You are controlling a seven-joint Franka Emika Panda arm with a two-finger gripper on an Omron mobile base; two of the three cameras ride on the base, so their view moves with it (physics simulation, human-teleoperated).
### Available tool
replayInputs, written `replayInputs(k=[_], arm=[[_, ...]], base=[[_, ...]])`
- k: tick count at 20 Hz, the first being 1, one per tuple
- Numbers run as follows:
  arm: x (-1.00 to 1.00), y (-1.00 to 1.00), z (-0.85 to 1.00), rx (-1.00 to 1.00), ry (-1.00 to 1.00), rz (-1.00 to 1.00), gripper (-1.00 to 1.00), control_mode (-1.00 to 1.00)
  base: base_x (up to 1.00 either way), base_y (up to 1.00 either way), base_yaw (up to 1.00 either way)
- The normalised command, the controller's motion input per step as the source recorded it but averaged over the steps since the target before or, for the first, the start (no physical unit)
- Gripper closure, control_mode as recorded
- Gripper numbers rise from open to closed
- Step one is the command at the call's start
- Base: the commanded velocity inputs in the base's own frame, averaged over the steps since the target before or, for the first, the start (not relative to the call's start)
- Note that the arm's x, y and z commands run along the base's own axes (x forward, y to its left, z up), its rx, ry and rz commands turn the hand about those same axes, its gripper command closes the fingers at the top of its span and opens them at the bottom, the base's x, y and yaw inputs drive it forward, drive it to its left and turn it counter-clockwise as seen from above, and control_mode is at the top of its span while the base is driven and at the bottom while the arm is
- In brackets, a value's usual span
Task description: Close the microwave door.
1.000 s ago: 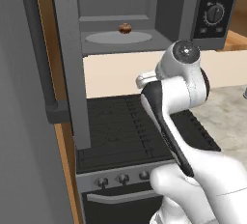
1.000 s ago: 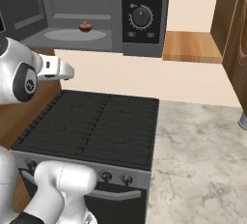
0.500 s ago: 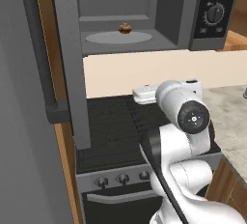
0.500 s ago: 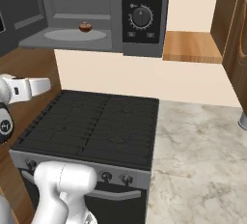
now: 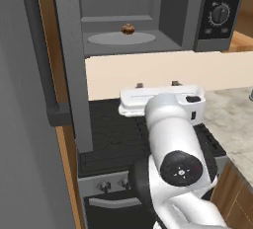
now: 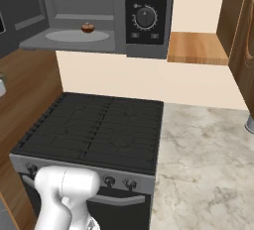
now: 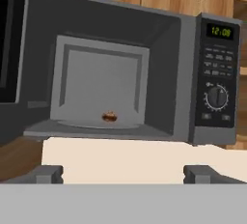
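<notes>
Microwave [image 7: 193, 73] fills upper half of hand view: boxy dark grey shell, smooth matte grey cavity w/ recessed rectangular back wall. Black glossy control panel [image 7: 219, 80] at right edge w/ green clock readout, rows of small buttons, round dial. Pale flat round turntable [image 7: 103, 124] on cavity floor, small brown rounded food item [image 7: 110, 117] sitting on it, centre-left of frame.

Microwave door [image 5: 66, 55] is swung wide open. In left base view it stands edge-on as a tall flat grey slab in upper left, long dark bar handle [image 5: 42, 60] running down further left. In hand view its black glass window shows at far left edge.

Gripper [image 5: 155, 84] is centre of left base view, just above white blocky hand; fingers [image 7: 205, 174] are small dark grey stubs at bottom of hand view, well apart — jaws spread wide, holding nothing, not touching door.

Stove [image 6: 94, 130] is below microwave, centre-left in right base view: black ribbed grates, grey front strip w/ small knobs. Marbled grey-beige countertop [image 6: 203, 164] to lower right. Wood-grain shelf [image 6: 198, 48] upper right, cream plain backsplash [image 6: 149, 78] between.
</notes>
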Motion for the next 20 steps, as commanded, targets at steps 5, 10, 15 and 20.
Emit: replayInputs(k=[5, 10, 15, 20], arm=[[-0.71, 0.45, 0.00, -0.02, -0.37, 0.02, -1.00, -1.00], [-0.53, 0.39, -0.01, -0.04, -0.36, 0.00, -1.00, -1.00], [-0.84, 0.06, -0.20, -0.02, -0.44, 0.00, -1.00, -1.00], [-1.00, 0.52, -0.02, -0.01, -0.35, 0.05, -1.00, -1.00]], base=[[0.00, 0.00, 0.00], [0.00, 0.00, 0.00], [0.00, 0.00, 0.00], [0.00, 0.00, 0.00]])
